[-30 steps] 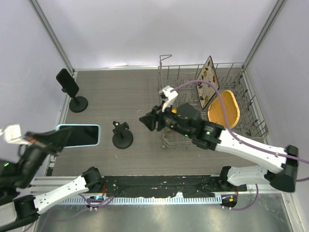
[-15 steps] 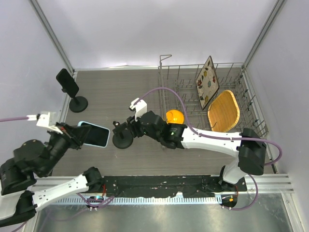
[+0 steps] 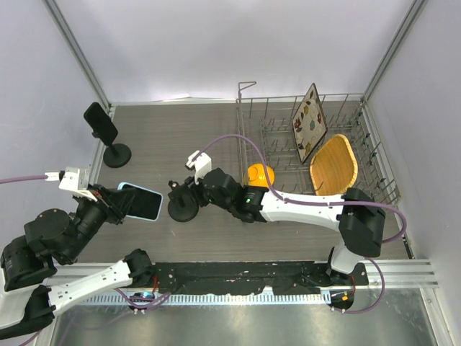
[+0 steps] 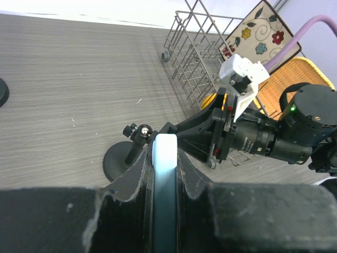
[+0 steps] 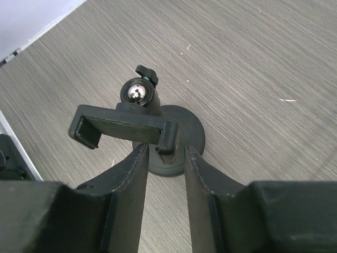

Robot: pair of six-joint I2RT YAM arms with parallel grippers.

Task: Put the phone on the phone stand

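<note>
Since the earlier frames the right arm has swung left from the dish rack (image 3: 288,140), and its right gripper (image 3: 189,193) is now at the near phone stand (image 3: 182,207). The left arm has lifted the phone (image 3: 142,202) in from the table's (image 3: 209,137) left edge.

We see the left gripper (image 3: 119,200) clamped shut on one end of the phone. The phone is off the table, left of that stand and not touching it. Its long axis runs left to right from above, the free end pointing at the stand, the dark screen tilted upward. The left wrist view shows it edge-on between the fingers (image 4: 131,179), the pale case edge on top.

The right gripper's jaws stand partly apart, gripping nothing. The hooked end of the stand's cradle (image 5: 118,129) sits just at the gap between the fingertips. We cannot tell whether they touch it.

We count two phones and two stands. The second stand (image 3: 106,133) is at the back left, well apart.
</note>
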